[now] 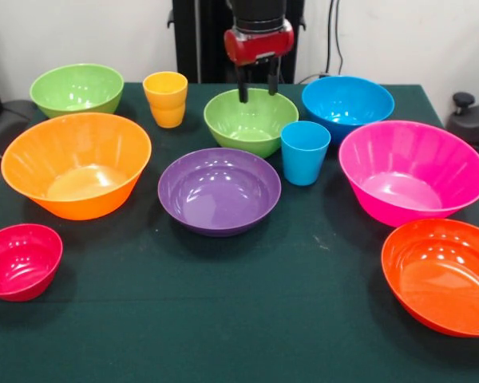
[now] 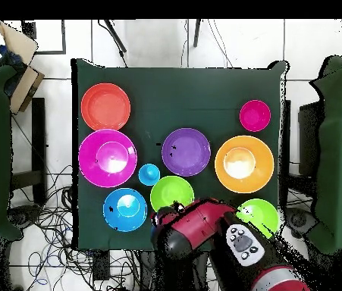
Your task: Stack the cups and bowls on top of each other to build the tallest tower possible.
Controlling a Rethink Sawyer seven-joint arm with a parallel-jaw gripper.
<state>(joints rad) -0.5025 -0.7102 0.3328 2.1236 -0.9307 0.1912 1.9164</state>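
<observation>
I am holding the claw (image 1: 257, 86) low over the far rim of the middle green bowl (image 1: 251, 121), and that is the relation everything is turning on. In the front view its two dark fingers (image 1: 243, 89) are hanging apart with nothing between them, so the claw is open and empty. The tips are sitting at about rim height, one near the bowl's back edge and the other just inside it. Whether they are straddling the rim or only hovering in front of it, I cannot tell from here.

Only the two yellow-orange cups are stacked yet, I judge: every other piece is standing alone on the worktop (image 1: 223, 319). The bowl has no long axis, being round, so the approach direction is mattering less than the depth of the drop.

Neighbours are crowding in. The blue cup (image 1: 305, 152) is standing just beside the green bowl's front right side, and the blue bowl (image 1: 347, 104) is sitting close on its right. The yellow-orange cups are standing off to its left, apart. The purple bowl (image 1: 219, 190) is lying in front, near the camera.

In the overhead view the arm (image 2: 204, 227) is covering part of the green bowl (image 2: 171, 192), which agrees with that placing.
</observation>
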